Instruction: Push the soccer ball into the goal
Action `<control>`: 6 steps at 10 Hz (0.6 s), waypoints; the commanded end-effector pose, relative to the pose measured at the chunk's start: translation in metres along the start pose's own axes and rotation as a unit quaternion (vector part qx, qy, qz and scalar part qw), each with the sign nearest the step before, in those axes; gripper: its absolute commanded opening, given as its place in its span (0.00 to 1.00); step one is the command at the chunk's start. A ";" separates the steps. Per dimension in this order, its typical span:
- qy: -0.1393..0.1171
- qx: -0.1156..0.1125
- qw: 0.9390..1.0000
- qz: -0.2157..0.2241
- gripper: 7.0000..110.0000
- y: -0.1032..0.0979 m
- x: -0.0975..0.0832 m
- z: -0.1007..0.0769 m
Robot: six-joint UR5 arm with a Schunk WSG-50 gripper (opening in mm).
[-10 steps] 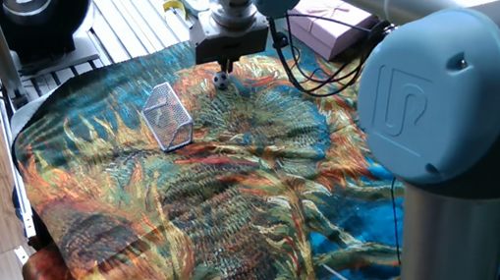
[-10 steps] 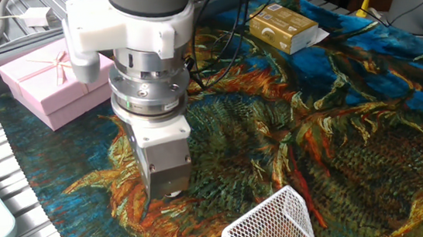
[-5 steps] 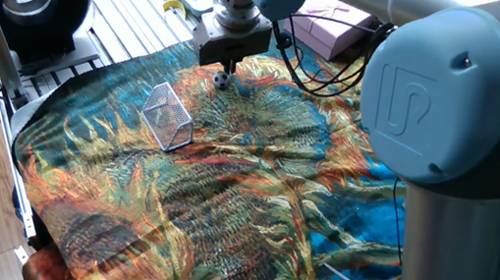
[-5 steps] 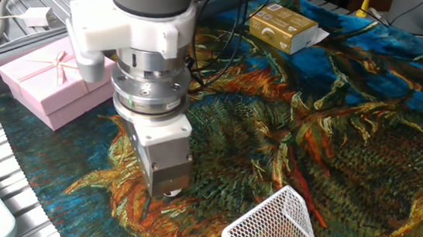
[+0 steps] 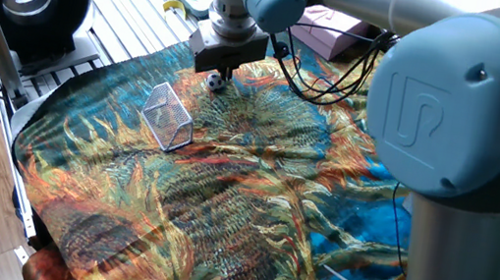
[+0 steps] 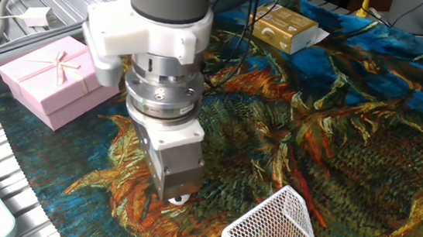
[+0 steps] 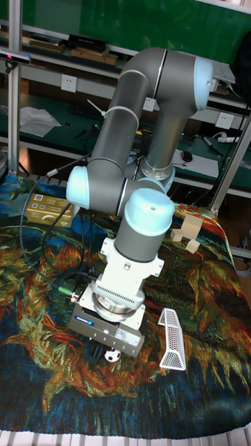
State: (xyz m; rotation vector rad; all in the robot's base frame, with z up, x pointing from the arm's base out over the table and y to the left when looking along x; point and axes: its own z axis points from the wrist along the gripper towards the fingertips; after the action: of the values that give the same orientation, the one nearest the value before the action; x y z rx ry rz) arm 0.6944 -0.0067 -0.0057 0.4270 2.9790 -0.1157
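Just beside the fingers (image 7: 104, 350) sits the soccer ball (image 7: 110, 355).

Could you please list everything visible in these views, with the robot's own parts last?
ball: one, white with black patches, on the cloth just under the gripper
goal: one, silver-white mesh, on the cloth apart from the ball
cloth: one, multicoloured, covering the table
pink box: one, with ribbon, at the cloth's edge
yellow box: one, far side of the cloth
arm: one, grey and blue
gripper: one, fingers mostly hidden, beside the ball
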 end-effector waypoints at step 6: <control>-0.008 -0.006 1.000 0.005 0.00 0.011 0.002 -0.011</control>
State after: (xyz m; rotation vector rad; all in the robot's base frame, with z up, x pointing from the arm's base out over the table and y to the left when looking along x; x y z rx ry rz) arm 0.6909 0.0013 0.0007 0.4279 2.9687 -0.1144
